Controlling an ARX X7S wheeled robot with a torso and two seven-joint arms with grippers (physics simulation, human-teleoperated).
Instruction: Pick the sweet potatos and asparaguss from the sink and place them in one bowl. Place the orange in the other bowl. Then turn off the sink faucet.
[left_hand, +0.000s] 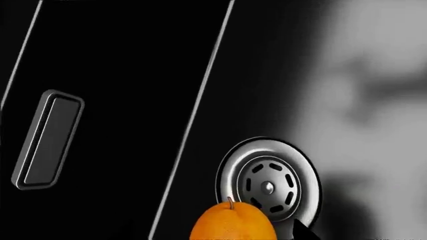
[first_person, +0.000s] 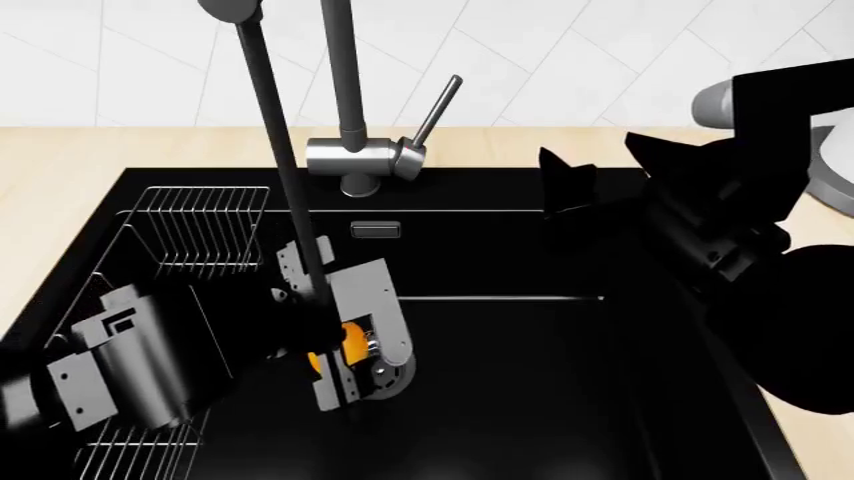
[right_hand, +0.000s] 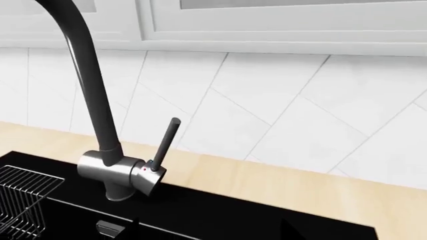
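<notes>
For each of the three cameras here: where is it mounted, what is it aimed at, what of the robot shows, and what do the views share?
Head view: from the robot's head, looking down into the sink; both arms show, the left gripper at the orange.
Left wrist view: low inside the basin, facing the drain and orange; only a dark finger tip at the frame's edge.
Right wrist view: above the sink's rear, facing the sink faucet and tiled wall; only dark finger tips at the bottom edge.
Shared: orange and drain in the head and left wrist views; faucet in the head and right wrist views.

Black arms (first_person: 747, 260) (grey-plated left wrist)
</notes>
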